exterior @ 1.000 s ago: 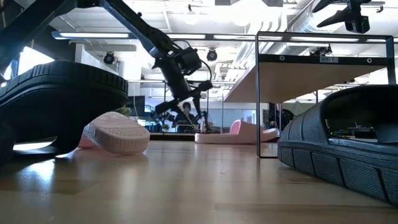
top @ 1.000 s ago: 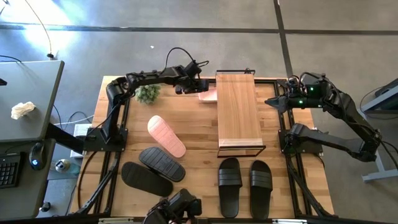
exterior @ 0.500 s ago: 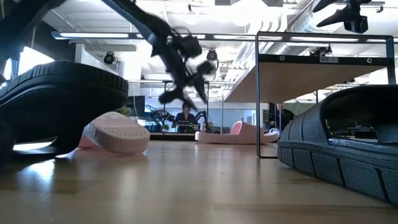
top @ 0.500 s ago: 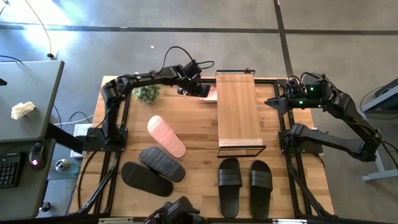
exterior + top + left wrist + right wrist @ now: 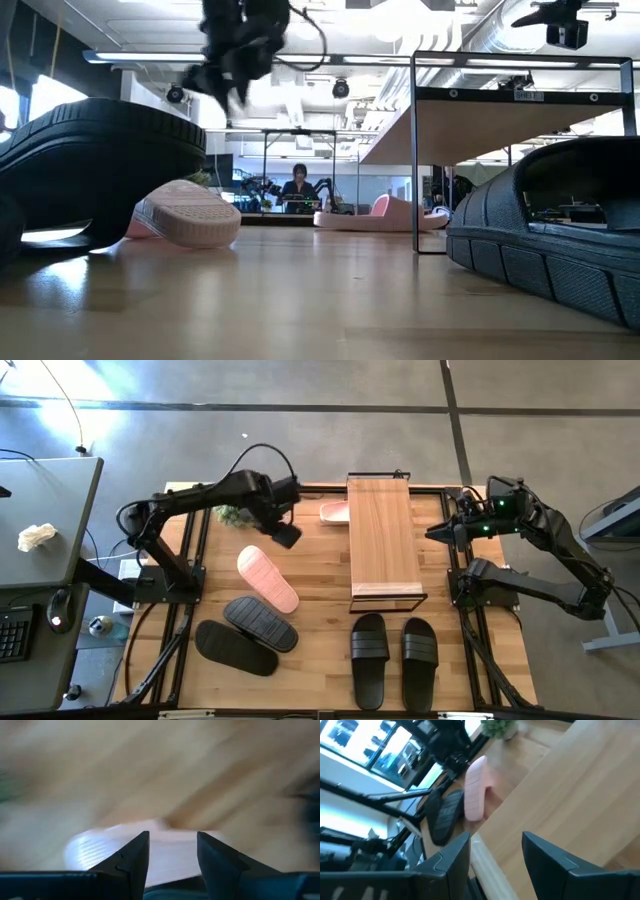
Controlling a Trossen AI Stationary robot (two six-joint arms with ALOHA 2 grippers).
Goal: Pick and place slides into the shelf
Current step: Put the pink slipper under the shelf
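The shelf (image 5: 382, 545) has a light-wood plank top on a thin black wire frame and stands mid-table. One pale pink slide (image 5: 335, 512) lies on the table, partly under the plank's far left side. The other pink slide (image 5: 267, 579) lies sole up, left of the shelf. Two black slides (image 5: 260, 622) lie sole up at the near left, and two more (image 5: 369, 658) lie strap up near the shelf's near end. My left gripper (image 5: 283, 532) is open in the air just beyond the sole-up pink slide (image 5: 100, 847). My right gripper (image 5: 432, 532) is open, raised to the right of the shelf.
A small green plant (image 5: 236, 512) stands at the far left, close behind my left arm. Bare wood lies between the shelf and the sole-up pink slide. In the low view, black slides (image 5: 100, 150) fill both near sides. A person shows far off in the room.
My left gripper has drawn back from the pink slide by the shelf, risen, and swung toward the table's left and near edge, ending above the sole-up pink slide. That slide by the shelf has stayed put.
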